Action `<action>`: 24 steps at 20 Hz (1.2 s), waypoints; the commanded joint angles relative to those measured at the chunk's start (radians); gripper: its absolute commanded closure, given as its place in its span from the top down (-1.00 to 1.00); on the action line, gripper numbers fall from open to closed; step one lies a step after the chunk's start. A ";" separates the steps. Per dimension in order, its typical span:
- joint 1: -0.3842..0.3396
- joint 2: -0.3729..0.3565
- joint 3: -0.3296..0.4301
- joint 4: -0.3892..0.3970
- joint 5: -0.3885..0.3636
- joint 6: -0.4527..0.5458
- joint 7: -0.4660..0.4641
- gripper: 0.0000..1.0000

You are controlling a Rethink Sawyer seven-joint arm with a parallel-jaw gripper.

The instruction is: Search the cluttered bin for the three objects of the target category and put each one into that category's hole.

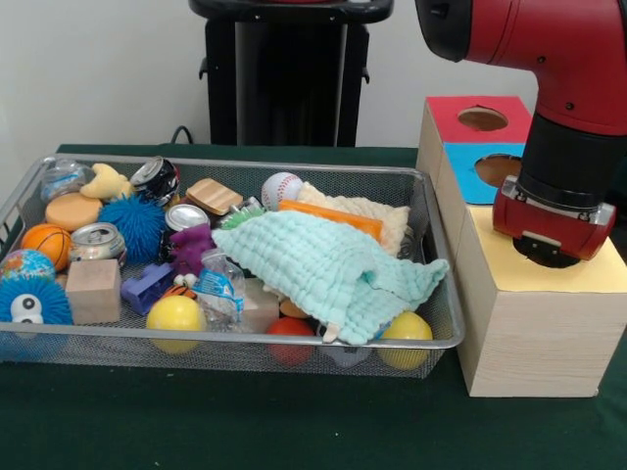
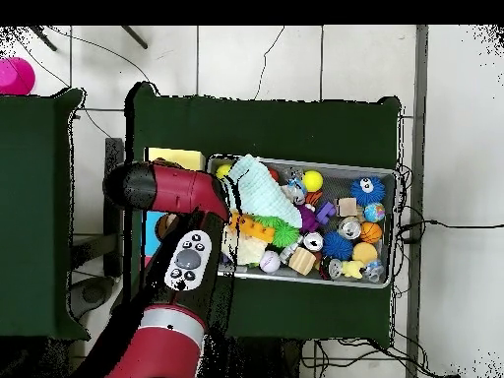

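Green-clothed table, pale wall behind. Sawyer arm hangs over yellow-topped box [image 1: 549,294], wrist end covering the spot where the hole is; hole itself partly visible in front view only. Gripper [image 1: 545,249] fingers not visible, so cannot tell whether grasping or released. Cluttered bin [image 1: 436,257] lies just beside box, long axis running away from arm across table. Inside: mint cloth [image 1: 328,264] draped over orange strip, yellow balls [image 1: 175,315], red ball, baseball [image 1: 281,188], cans, blue spiky toys, wooden block [image 1: 94,290]. Next pick probably means swinging from box toward bin.
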 commanded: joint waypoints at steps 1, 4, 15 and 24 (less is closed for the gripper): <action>-0.046 0.054 0.113 0.110 -0.025 0.067 0.100 1.00; -0.066 0.035 0.147 0.133 -0.023 0.039 0.070 1.00; -0.100 -0.170 0.149 0.109 -0.047 0.293 0.047 1.00; -0.075 -0.241 0.102 0.002 -0.082 0.498 0.093 1.00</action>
